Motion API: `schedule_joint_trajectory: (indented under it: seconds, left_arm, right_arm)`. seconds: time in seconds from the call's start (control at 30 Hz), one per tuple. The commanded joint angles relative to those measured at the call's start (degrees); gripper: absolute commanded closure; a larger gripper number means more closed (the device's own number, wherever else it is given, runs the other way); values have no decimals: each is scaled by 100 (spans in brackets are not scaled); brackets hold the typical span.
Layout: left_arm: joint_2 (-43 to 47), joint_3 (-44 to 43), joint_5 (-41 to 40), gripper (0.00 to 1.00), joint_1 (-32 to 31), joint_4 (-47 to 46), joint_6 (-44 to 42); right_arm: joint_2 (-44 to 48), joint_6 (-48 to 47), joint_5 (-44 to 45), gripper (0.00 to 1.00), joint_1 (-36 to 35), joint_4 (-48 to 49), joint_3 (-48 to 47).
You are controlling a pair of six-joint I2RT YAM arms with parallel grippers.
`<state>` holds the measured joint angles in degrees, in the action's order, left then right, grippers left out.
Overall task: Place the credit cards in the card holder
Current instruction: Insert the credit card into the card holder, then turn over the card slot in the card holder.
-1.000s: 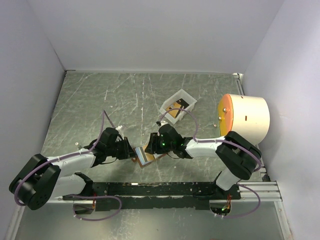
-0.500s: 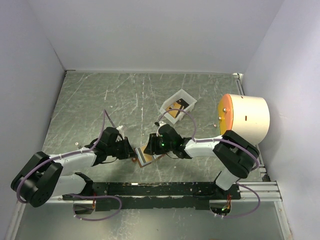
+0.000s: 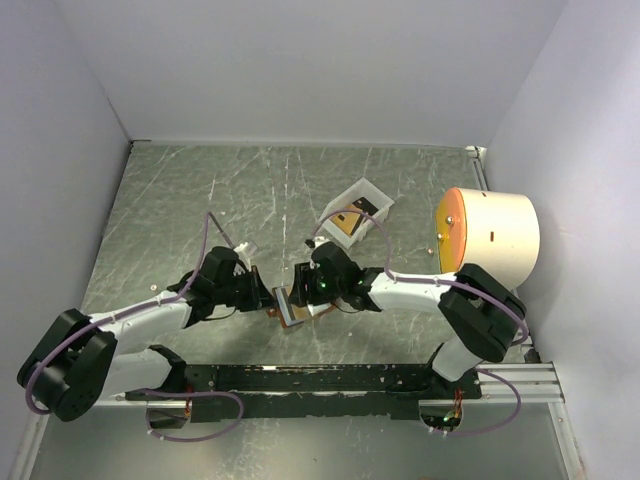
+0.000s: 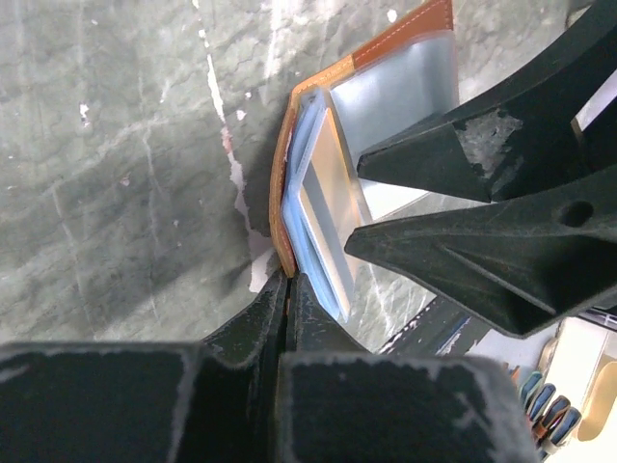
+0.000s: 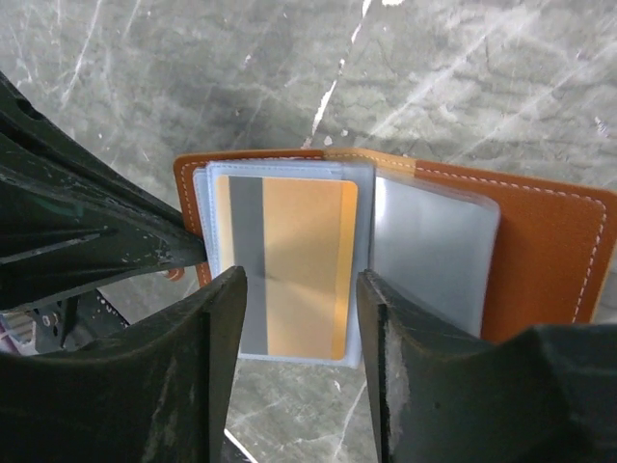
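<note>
The brown card holder (image 5: 545, 253) lies open, its clear pockets facing up. An orange credit card (image 5: 294, 265) with a grey stripe sits inside the left pocket. My left gripper (image 4: 287, 282) is shut on the holder's brown cover edge (image 4: 281, 207), and its fingers (image 5: 96, 231) reach in from the left. My right gripper (image 5: 302, 280) stands open over the pocket, one finger on each side of the card. From above, the holder (image 3: 288, 306) sits between the left gripper (image 3: 268, 298) and the right gripper (image 3: 300, 290). Another orange card (image 3: 347, 226) lies in the white tray (image 3: 372, 194).
A large cream cylinder (image 3: 495, 236) with an orange face stands at the right, near the right arm. White walls close in the grey scratched table (image 3: 200, 200) on three sides. The black rail (image 3: 300, 380) with the arm bases runs along the near edge.
My left gripper has closed on the holder's edge and risen slightly. The holder now looks narrower from above, tipped up on its left side. The right gripper moved little.
</note>
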<state>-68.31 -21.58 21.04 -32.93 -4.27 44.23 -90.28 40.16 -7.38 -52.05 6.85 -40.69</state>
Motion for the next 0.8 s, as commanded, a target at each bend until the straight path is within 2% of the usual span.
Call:
schedule_joint_trajectory:
  seconds: [0.0,0.3,0.77]
  left_arm:
    - [160,-240,199,93,25,85,-31]
    - [112,-304,244,93,24,63,22]
    - [108,-267,307,93,25,-19,102]
  right_arm:
    - [283,-286,475,48,-155,-693,-341]
    - [293,-466,837,43,-566,-1011,-588]
    - [-34,-636,1623,46,-947,-1367,-954]
